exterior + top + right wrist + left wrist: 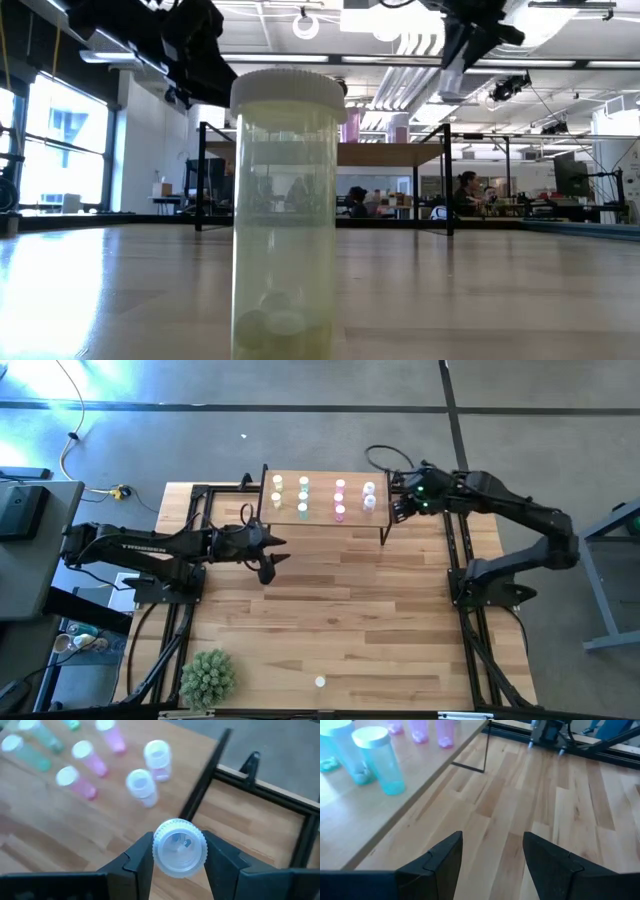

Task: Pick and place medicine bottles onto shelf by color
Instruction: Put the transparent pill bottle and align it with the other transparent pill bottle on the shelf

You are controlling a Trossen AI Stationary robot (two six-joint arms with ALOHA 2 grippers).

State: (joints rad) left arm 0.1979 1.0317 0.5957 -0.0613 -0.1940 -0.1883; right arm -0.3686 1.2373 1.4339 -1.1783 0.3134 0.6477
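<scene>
The shelf [322, 525] is a light-wood board on black legs at the table's far middle. Yellow [277, 491], green [303, 498], pink [340, 500] and white bottles [369, 495] stand on it in columns. My right gripper [179, 851] is over the shelf's right end [400, 507], shut on a clear white-capped bottle [179, 845]. My left gripper [492, 852] is open and empty above the table by the shelf's front left corner [268, 557]. A yellowish bottle [320, 681] stands upright near the table's near edge, and is large in the low view [287, 215]. My right gripper pinches the white-capped bottle between its two fingers, one on each side of the cap [161, 854]. The cap's top faces the wrist camera and the body below it is hidden. The bottle is lifted clear, above the shelf's right end beside its black leg [202, 777].
A spiky green potted plant [208, 676] stands at the table's near left corner. Black frame rails [190, 530] run along the table's left and right sides. Bare planks [340, 610] lie between the shelf and the near edge. People sit in the room behind [465, 190].
</scene>
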